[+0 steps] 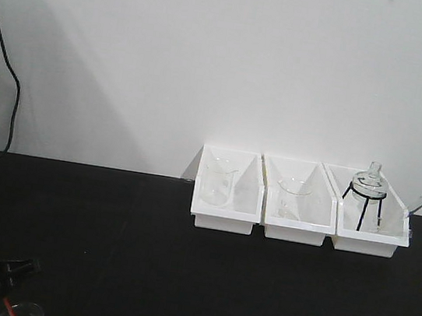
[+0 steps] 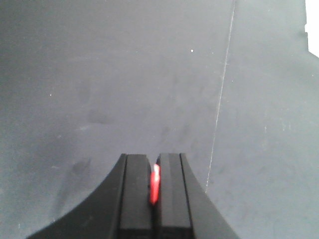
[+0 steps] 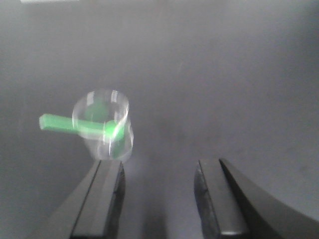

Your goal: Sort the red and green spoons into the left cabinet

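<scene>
Gripping one red spoon: the left gripper has its pads clamped shut on it, held over the black tabletop. Only a thin red sliver shows between the pads, long axis along the fingers; can't tell which end is the bowl. The right gripper has its fingers spread wide with nothing between them. Just past its left finger sits one small glass cup, blurred, with one green spoon in it. The spoon's long axis runs roughly left-right across the wrist view, squared handle end poking out view-left past the rim, other end inside the glass. Farther back in the front view, three white bins stand side by side against the wall. The left and middle bins hold one clear beaker each, and the right bin holds one glass flask on a black tripod stand. One black cable hangs on the wall at far left.
</scene>
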`<state>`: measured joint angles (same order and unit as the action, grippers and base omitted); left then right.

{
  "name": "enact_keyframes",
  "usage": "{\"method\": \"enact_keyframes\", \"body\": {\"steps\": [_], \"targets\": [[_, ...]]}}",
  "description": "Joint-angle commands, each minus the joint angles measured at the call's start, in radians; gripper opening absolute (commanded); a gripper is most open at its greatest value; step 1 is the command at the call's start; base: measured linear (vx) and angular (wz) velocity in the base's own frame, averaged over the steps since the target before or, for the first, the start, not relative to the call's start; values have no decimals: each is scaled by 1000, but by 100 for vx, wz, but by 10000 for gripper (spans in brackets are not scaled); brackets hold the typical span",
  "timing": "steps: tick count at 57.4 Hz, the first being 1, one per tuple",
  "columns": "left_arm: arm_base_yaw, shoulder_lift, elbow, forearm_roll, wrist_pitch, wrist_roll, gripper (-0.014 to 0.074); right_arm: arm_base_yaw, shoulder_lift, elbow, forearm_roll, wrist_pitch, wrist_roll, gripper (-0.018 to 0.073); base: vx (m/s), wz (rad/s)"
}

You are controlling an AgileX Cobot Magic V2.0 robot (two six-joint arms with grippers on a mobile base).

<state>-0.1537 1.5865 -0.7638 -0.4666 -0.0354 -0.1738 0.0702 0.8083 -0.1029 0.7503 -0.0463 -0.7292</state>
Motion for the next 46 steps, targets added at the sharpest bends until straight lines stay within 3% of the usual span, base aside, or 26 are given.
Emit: {"method": "enact_keyframes", "body": {"steps": [1,21,31,46], "targets": [[-6,-33,-29,2,-87,-4,-6,65,69,-38,-26,-132,-28,391,0,0],[-6,-33,-29,1,-96,48,-6,362,277,-34,-102,-485,105,341,0,0],[-6,-33,-29,2,-100,48,-5,408,372,-34,-158,-659,196,334,0,0],[-6,-33,-29,2,-103,48,-3,406,410,-34,-294,-714,300,334,0,0]]}}
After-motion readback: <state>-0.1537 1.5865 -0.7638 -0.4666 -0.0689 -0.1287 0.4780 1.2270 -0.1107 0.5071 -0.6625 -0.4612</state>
